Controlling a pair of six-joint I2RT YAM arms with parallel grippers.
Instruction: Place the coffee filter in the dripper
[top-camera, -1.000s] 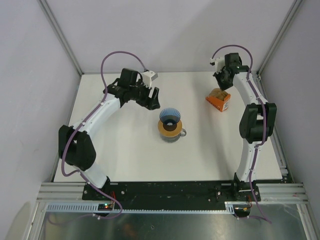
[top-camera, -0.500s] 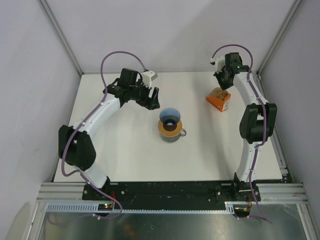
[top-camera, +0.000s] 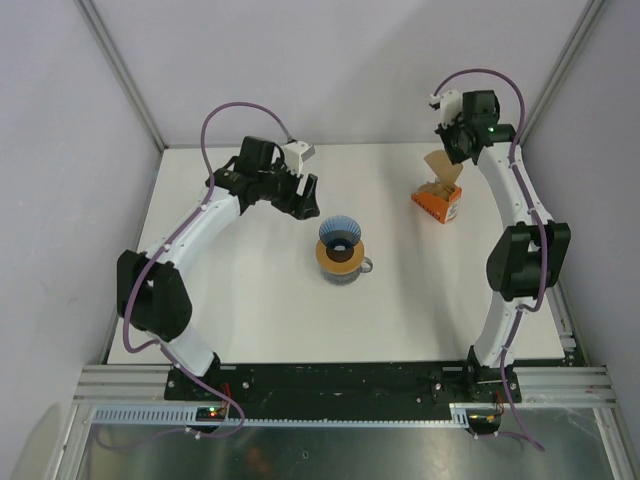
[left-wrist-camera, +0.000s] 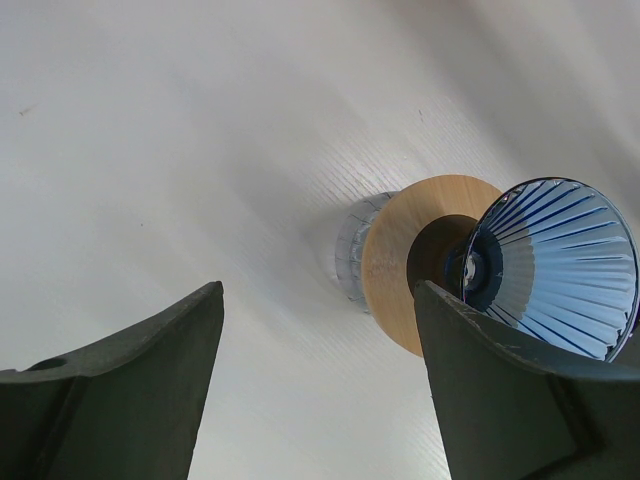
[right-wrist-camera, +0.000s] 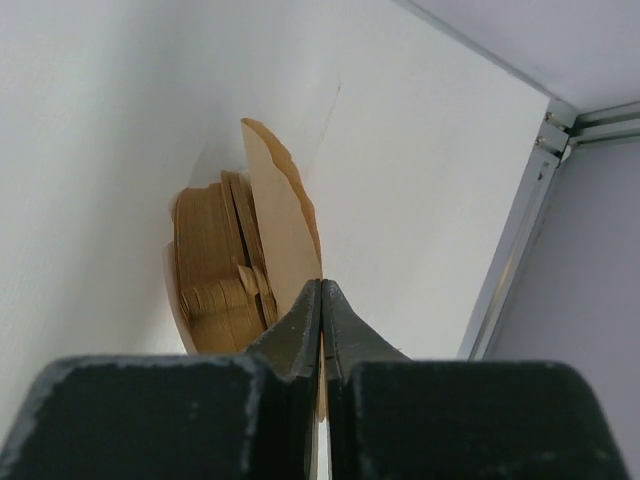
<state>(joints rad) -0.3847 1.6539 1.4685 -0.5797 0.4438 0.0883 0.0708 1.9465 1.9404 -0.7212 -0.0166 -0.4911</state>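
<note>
The dark-blue dripper (top-camera: 339, 236) sits on a flat orange ring over a grey mug at the table's middle; it also shows in the left wrist view (left-wrist-camera: 555, 266). My left gripper (top-camera: 307, 204) is open and empty, just up-left of the dripper. My right gripper (top-camera: 452, 150) is shut on one light-brown coffee filter (top-camera: 442, 168) and holds it just above the orange box of stacked filters (top-camera: 437, 201). In the right wrist view the filter (right-wrist-camera: 280, 232) is pinched flat between my closed fingertips (right-wrist-camera: 322, 292), with the stack below.
The grey mug (left-wrist-camera: 355, 262) and orange ring (left-wrist-camera: 400, 250) lie between my left fingers in the left wrist view. A metal frame post (right-wrist-camera: 510, 240) runs along the table's right edge, close to the right arm. Grey walls enclose the table.
My right gripper has risen from the orange box with one filter pinched in it, moving up and back. The left arm has not moved.
</note>
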